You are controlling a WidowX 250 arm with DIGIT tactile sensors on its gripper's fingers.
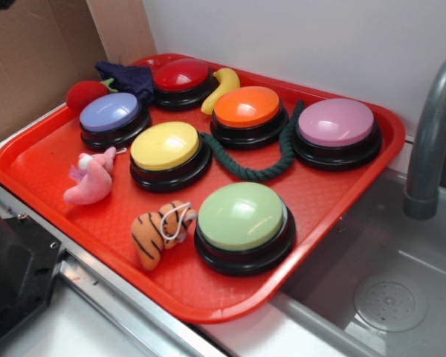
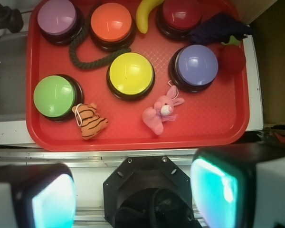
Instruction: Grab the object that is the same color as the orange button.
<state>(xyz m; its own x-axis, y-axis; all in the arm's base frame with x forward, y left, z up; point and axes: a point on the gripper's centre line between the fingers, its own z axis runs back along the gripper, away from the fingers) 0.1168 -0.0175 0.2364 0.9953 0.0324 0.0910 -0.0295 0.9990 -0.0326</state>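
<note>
A small orange plush tiger [image 1: 161, 231] with dark stripes and a white string loop lies on the red tray [image 1: 327, 195], just left of the green button [image 1: 242, 224]; the wrist view shows the tiger [image 2: 90, 122] too. The orange button [image 1: 248, 113] stands at the tray's back middle, and the orange button [image 2: 111, 23] sits near the top of the wrist view. My gripper [image 2: 133, 194] hangs high above the tray's near edge, open, with nothing between its teal pads [image 2: 216, 190]. The gripper is out of the exterior view.
Yellow [image 1: 166, 152], purple-blue [image 1: 111, 118], red [image 1: 181, 80] and pink [image 1: 337, 129] buttons share the tray with a pink plush [image 1: 93, 181], banana [image 1: 221, 88], green rope [image 1: 262, 162], red ball [image 1: 85, 94] and dark cloth [image 1: 129, 76]. A sink [image 1: 386, 297] and faucet [image 1: 431, 134] lie right.
</note>
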